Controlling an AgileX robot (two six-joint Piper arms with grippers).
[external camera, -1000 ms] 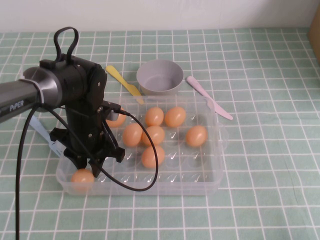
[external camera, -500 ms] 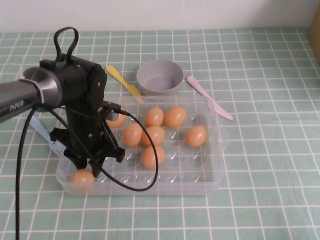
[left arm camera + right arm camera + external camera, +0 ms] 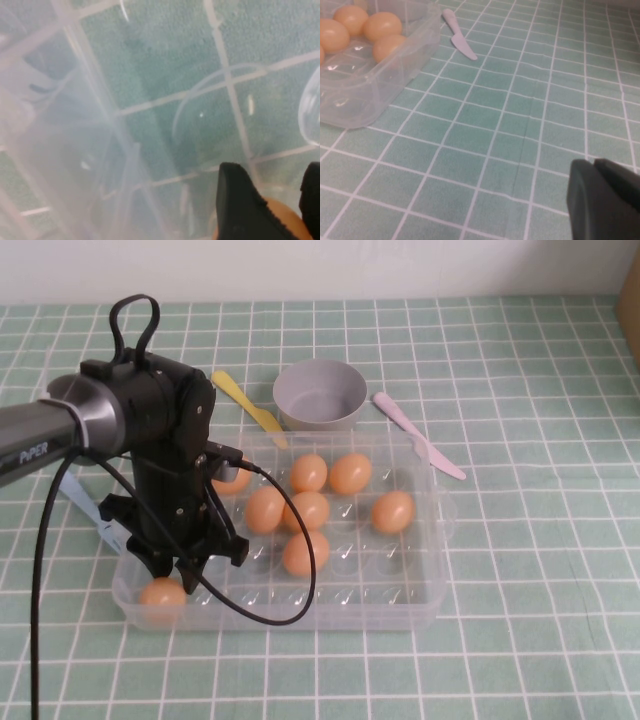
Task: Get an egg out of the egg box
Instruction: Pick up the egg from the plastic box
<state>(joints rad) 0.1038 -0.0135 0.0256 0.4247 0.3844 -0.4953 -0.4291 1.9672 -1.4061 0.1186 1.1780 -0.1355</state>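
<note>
- High view: the left gripper (image 3: 182,565) is pointing straight down into the near-left corner of the egg box (image 3: 425,605). The egg (image 3: 162,594) sits right under its tips, in the corner dimple. Six more eggs (image 3: 305,552) are off to the gripper's right, mid-tray, plus one half hidden behind the arm. Past the box there's a grey bowl (image 3: 320,395), a yellow spatula (image 3: 247,406) and a pink knife (image 3: 418,436).
- Left wrist view: black fingers (image 3: 245,210) parted a bit, with the egg (image 3: 290,220) between them. Can't tell if they've pinched it.
- Right wrist view: the right gripper (image 3: 607,197) hangs over bare checkered cloth (image 3: 485,125), well away from the egg box (image 3: 375,95); its fingers look pressed together, holding nothing.
</note>
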